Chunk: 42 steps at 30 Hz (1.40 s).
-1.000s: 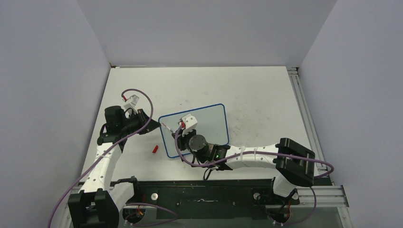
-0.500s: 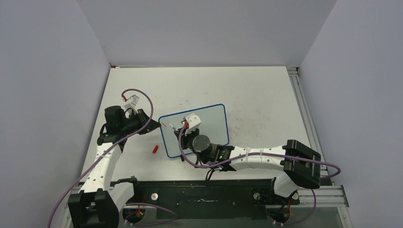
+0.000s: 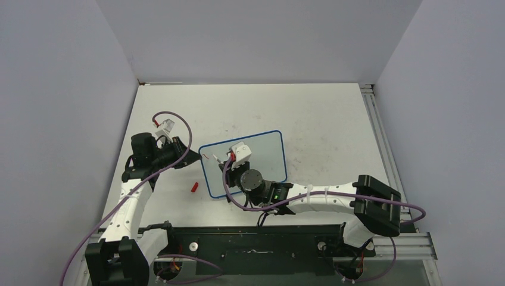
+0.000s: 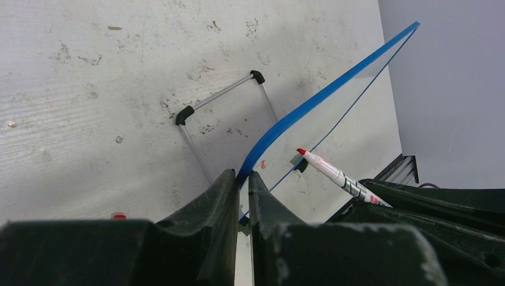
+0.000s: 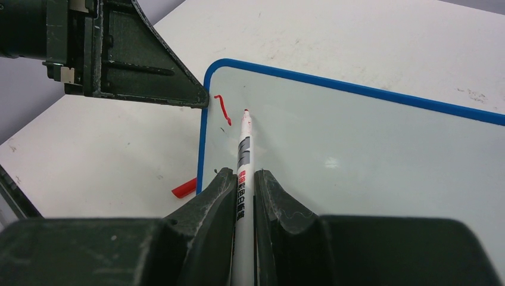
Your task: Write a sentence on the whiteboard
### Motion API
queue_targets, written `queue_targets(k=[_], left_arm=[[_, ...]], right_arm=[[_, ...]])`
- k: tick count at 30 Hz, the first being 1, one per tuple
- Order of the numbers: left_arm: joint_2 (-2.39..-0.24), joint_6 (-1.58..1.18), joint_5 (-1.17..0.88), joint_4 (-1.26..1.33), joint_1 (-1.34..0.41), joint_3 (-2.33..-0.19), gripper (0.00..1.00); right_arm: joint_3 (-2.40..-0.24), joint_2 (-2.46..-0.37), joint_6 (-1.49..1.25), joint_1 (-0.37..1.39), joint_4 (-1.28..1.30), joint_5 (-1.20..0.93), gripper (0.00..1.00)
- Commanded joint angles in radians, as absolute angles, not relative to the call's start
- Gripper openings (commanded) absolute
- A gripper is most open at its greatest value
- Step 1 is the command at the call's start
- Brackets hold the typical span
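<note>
Top view: the whiteboard [image 3: 268, 149] sits left of centre on the worktop [image 3: 327, 125], its face turned up toward the arm bases so that it can be reached for writing. A red cap [image 3: 194, 187] lies on the worktop just beside the board's near left edge, which suggests the pen is uncapped for use. Left wrist view: the left end effector [image 4: 243, 179] is closed tight on the blue frame [image 4: 271, 137] at the board's left corner. In my judgement this grip braces the board against the pressure of the pen. The board rises at a slant above a wire prop [image 4: 185, 112] with black-tipped ends. Whether that prop carries any load cannot be determined. Right wrist view: the right end effector [image 5: 244, 179] is clamped on the barrel of a marker [image 5: 243, 161]. The tip projects forward and points at the upper left of the white surface. A small gap between tip and board appears likely but is not confirmed. Of the sentence, only one short red stroke [image 5: 222, 107] is present, just left of the tip and close to the held corner. The writing is assessed as barely begun, with nearly the whole surface unmarked.
</note>
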<state>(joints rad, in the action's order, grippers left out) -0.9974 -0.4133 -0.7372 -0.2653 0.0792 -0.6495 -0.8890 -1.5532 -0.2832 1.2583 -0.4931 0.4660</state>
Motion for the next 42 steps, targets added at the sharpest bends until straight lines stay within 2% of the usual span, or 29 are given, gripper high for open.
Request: queue_targets(k=[1, 42], left_arm=[[-0.997, -0.411, -0.769, -0.231, 0.069, -0.674, 0.09], [-0.998, -0.411, -0.774, -0.229, 0.068, -0.676, 0.08]], right_arm=[[-0.927, -1.569, -0.270, 1.262, -0.557, 0.489, 0.05], [-0.904, -1.611, -0.302, 1.264, -0.550, 0.465, 0.05]])
